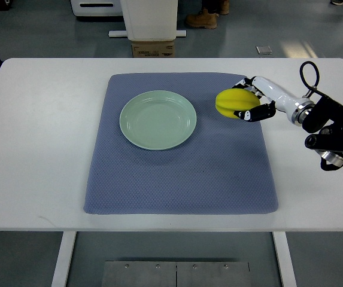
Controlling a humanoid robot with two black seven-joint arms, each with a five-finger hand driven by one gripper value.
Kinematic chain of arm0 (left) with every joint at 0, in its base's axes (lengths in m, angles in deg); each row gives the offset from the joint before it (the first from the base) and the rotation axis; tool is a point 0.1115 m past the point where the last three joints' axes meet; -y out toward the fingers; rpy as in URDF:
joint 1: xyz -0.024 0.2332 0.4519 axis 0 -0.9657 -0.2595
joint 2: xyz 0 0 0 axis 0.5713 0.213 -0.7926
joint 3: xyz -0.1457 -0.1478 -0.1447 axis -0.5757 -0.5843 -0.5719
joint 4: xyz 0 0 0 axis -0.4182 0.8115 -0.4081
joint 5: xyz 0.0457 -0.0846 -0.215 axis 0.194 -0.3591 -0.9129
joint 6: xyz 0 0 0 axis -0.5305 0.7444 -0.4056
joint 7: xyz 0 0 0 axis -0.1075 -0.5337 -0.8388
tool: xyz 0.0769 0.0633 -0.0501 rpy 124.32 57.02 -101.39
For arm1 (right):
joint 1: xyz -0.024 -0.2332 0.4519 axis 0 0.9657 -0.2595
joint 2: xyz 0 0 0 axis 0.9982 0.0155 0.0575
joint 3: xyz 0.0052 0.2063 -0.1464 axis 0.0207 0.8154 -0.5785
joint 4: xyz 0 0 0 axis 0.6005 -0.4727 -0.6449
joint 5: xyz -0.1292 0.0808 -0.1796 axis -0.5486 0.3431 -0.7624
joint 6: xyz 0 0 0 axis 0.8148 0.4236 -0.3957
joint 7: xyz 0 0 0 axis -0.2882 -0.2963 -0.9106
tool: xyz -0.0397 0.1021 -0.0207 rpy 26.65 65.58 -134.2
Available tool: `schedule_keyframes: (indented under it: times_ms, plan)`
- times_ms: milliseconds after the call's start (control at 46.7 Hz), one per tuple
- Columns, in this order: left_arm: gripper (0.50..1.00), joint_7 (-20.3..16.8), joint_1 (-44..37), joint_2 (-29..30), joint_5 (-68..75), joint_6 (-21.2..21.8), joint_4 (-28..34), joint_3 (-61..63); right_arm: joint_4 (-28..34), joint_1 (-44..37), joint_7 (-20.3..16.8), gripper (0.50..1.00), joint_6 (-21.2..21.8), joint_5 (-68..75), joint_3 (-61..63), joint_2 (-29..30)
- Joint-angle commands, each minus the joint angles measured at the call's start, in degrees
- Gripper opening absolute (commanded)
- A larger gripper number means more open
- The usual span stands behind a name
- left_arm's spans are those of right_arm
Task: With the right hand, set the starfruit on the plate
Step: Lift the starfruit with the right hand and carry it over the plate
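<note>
White bench, grey floor behind; on it a blue-grey mat, presumably laid to cushion things and stop them sliding. We list one pale green plate, empty, well to the left of the fingers. Right hand: fingers curled around the yellow starfruit, gripping it from the right side, so its plate-facing side stays free. Whether the fruit is lifted or resting on the mat, we cannot tell. Left hand: not seen.
</note>
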Motion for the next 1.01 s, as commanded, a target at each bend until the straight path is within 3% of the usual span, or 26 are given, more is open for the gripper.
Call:
schedule_keyframes:
  times_ms: [0, 321, 449, 621, 984]
  plan:
    - [1.000, 0.0, 0.0, 0.0, 0.0, 0.0, 0.0, 0.0, 0.9, -1.7, 0.1, 0.500, 1.1, 0.0, 0.2, -1.4]
    - [1.000, 0.0, 0.0, 0.0, 0.0, 0.0, 0.0, 0.1, 3.6, -7.2, 0.6, 0.500, 10.2, 0.0, 4.3, -9.3]
    - [1.000, 0.0, 0.0, 0.0, 0.0, 0.0, 0.0, 0.0, 4.6, -9.4, 0.5, 0.500, 11.9, 0.0, 4.4, -10.1]
    - [1.000, 0.0, 0.0, 0.0, 0.0, 0.0, 0.0, 0.0, 4.6, -9.5, 0.1, 0.500, 12.0, 0.1, 5.1, -8.3]
    - [1.000, 0.0, 0.0, 0.0, 0.0, 0.0, 0.0, 0.0, 4.2, -9.6, -0.1, 0.500, 11.9, 3.5, 6.8, 1.8]
